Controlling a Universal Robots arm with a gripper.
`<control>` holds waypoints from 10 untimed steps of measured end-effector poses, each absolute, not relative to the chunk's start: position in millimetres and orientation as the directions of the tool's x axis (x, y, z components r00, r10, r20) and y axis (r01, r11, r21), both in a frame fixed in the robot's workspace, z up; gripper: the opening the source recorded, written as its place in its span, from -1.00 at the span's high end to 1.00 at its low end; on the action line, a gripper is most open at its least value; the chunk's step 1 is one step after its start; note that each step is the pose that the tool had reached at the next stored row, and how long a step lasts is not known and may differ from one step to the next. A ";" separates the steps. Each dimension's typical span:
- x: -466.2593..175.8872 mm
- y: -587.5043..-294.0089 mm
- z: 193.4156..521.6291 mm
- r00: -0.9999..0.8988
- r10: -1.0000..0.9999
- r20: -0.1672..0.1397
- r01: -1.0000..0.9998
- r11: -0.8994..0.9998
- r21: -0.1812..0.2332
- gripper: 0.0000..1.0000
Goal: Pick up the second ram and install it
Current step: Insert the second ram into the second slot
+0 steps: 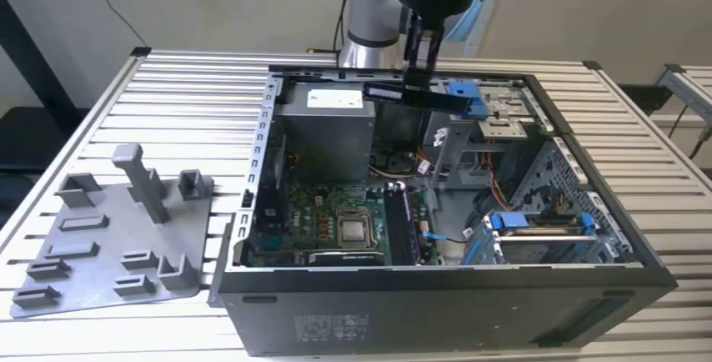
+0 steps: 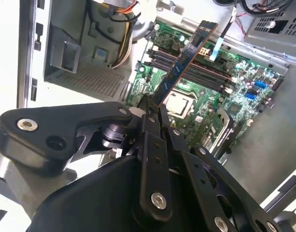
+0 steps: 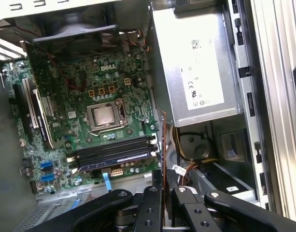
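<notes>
My gripper [image 1: 418, 83] hangs over the back of the open computer case [image 1: 445, 283], shut on the second ram [image 1: 416, 96]. The ram is a thin dark board, held level and well above the motherboard [image 1: 333, 212]. In the second wrist view the ram [image 2: 184, 60] sticks out from the gripper [image 2: 153, 107] over the green board. Its long dark memory slots [image 2: 193, 72] lie below it. In the first wrist view the ram [image 3: 163, 145] shows edge-on as a thin strip rising from the gripper [image 3: 165, 189], beside the memory slots [image 3: 114, 152].
A grey plastic fixture [image 1: 112, 237] with upright posts lies on the slatted table at the exterior view's left. Inside the case are the processor socket [image 1: 356, 230], the grey power supply [image 3: 196, 72], loose cables [image 3: 186, 166] and a blue-tabbed drive cage [image 1: 534, 228].
</notes>
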State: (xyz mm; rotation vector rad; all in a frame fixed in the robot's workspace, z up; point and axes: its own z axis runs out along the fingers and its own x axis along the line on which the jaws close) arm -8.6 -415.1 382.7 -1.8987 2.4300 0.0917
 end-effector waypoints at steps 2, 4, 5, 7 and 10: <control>-8.6 -415.1 382.7 -0.266 -0.960 -0.081 -0.964 0.266 0.012 0.72; -8.6 -415.1 382.5 -0.289 -0.954 -0.081 -0.957 0.289 0.012 0.72; -8.6 -415.1 382.5 -0.299 -0.951 -0.081 -0.954 0.299 0.012 0.72; -8.6 -415.1 382.4 -0.320 -0.944 -0.081 -0.947 0.320 0.012 0.72; -8.6 -415.1 382.4 -0.349 -0.934 -0.081 -0.937 0.349 0.012 0.72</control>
